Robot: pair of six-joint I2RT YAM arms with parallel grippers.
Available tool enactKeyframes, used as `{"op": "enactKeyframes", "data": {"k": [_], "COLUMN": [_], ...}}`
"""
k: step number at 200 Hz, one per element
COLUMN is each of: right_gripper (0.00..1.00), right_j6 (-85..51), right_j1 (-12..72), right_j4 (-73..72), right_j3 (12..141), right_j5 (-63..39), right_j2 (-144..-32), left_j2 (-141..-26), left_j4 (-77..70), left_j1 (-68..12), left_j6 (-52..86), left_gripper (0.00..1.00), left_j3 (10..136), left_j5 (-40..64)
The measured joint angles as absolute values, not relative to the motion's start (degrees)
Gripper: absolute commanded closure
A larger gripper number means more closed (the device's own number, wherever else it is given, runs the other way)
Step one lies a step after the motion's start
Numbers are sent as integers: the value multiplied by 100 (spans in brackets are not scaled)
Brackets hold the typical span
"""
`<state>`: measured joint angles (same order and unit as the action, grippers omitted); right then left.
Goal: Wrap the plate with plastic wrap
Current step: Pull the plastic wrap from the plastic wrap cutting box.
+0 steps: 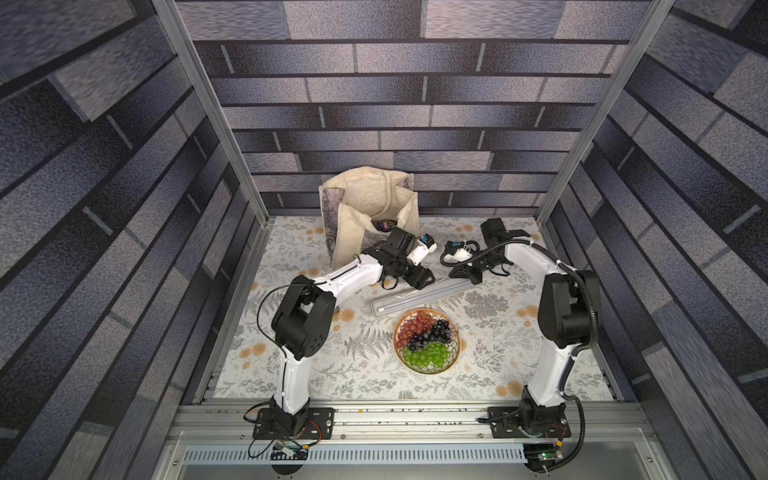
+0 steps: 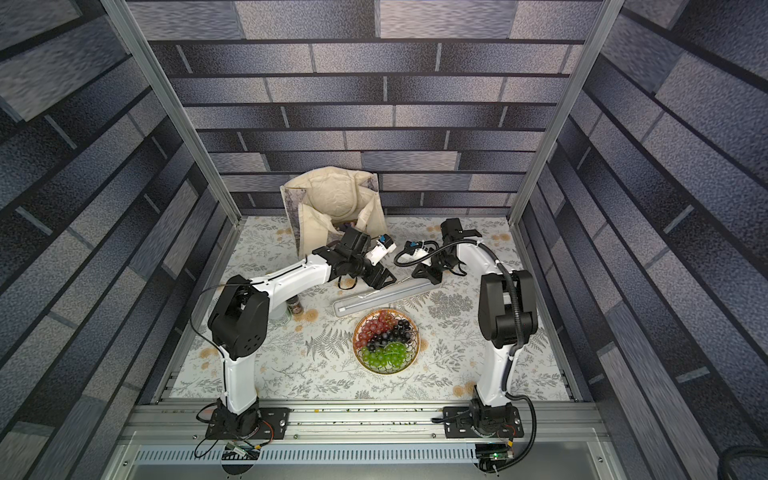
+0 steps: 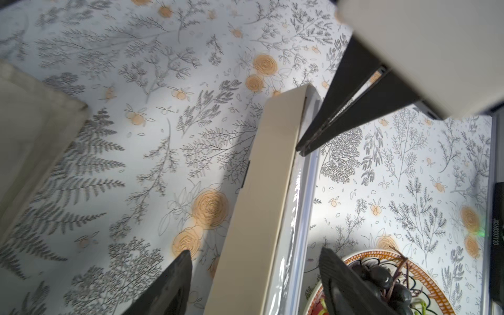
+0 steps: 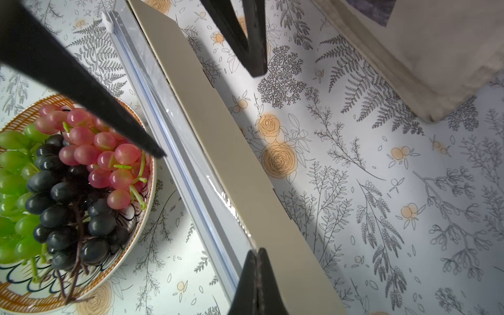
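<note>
Since the plate (image 1: 428, 371) lies uncovered on the table (image 1: 332, 374), toward the front and between the two arms, with its grapes (image 1: 424, 338) heaped above the rim, I judge that the wrapping itself is not yet begun. Just beside it, on the far side, lies the long dispenser box (image 1: 419, 296), slanted. The plastic wrap (image 4: 223, 196) shows only as a narrow glossy strip along the box's slot, on the side facing the plate.

The right tool (image 4: 256, 252) has its fingers pressed together exactly on that strip. It seems to pinch the film's edge, though the film is too thin to be sure. The left tool (image 3: 255, 251) is spread wide, one finger on each side of the box, and I see no contact.

To do this step well, the left tool should first come down and hold the box firm. Then the right one can draw the film straight toward the plate, high enough to pass over the grapes. A crooked pull may bunch or tear it.

There is open table in front of the plate and at its sides. The tote bag (image 1: 365, 199) stands behind the left arm, and a small jar (image 2: 296, 305) sits under that arm.
</note>
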<state>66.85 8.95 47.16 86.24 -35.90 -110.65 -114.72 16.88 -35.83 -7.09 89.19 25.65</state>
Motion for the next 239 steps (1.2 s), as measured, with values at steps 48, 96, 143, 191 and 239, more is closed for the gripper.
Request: {"op": "enactKeyframes", "data": {"k": [48,96,143,191,239], "right_gripper": [100,100,100,100,100], "right_j6": [6598,6558,6556,6556,6556], "right_j1": [895,895,895,895,895], "right_j4": [4633,4619,4619,4619,4602], "right_j3": [8615,8606,8600,8595,8532], "right_j5": [-3594,-3583,-3579,-3559,-3494], "right_j2": [-11065,-11063,-11043,-11032,-11021], "left_j2": [-11692,-11771,-11828,-11996,-11996], "left_j4": [1682,1577,1535,1741,1850], "left_j1": [-3706,-3667,-3588,-3448,-3282], "left_j6": [-687,-681,-711,-886,-1024], "left_gripper": [22,24,23,29,34], "left_j3": [9170,9196,9198,9192,9008], "left_j5": [2777,2482,2305,2244,2185]}}
